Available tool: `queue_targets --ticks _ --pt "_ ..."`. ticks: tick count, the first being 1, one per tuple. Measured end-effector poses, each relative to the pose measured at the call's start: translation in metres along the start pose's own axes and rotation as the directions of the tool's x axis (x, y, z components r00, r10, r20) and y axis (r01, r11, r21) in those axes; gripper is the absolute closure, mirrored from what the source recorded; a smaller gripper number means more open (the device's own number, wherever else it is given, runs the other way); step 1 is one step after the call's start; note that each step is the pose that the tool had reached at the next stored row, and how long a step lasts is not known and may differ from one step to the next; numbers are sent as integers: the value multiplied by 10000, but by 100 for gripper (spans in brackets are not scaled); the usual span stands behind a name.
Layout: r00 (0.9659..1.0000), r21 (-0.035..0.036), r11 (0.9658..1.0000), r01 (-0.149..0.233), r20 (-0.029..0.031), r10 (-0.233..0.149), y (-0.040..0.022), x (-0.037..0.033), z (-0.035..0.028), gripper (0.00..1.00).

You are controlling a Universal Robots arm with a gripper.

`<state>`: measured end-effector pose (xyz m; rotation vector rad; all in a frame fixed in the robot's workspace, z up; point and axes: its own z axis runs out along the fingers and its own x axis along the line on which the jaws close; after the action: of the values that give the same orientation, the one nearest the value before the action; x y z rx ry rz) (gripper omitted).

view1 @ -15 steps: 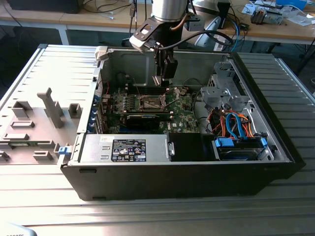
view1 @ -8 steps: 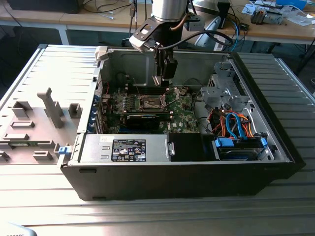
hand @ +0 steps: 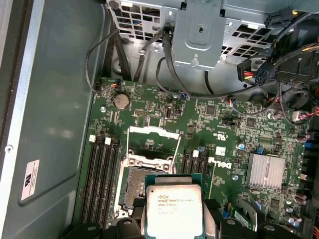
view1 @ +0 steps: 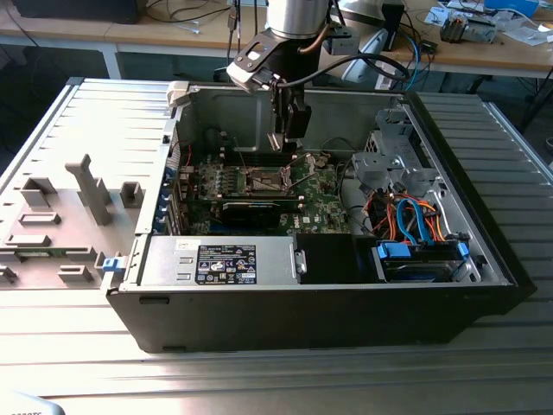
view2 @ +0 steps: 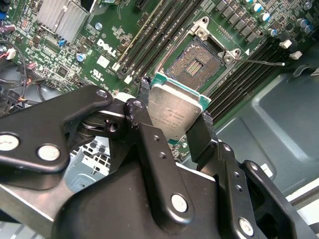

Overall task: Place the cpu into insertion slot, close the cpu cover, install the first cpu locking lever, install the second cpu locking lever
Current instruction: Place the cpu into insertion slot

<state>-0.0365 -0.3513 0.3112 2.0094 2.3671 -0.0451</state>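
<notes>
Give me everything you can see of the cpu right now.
The cpu is a small, thin square chip with a flat silver-grey metal top carrying dark print and a green edge around it. The gripper holds it by two opposite edges between black fingers, top face toward both wrist cameras. It hangs above the green board, near the open insertion slot, not yet seated; nothing else appears to touch it.

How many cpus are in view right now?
1. The cpu is clamped in the gripper, close to the open, empty insertion slot. Another could be hidden behind the gripper's links.
</notes>
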Motion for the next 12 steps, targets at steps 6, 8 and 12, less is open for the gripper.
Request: queue_targets --ticks 6,8,12 --pt "10000 3 10000 -60 0 60 0 0 1 46" --pt "10000 3 10000 -74 0 74 0 0 1 46" --pt "10000 5 10000 -99 0 99 0 0 1 46"
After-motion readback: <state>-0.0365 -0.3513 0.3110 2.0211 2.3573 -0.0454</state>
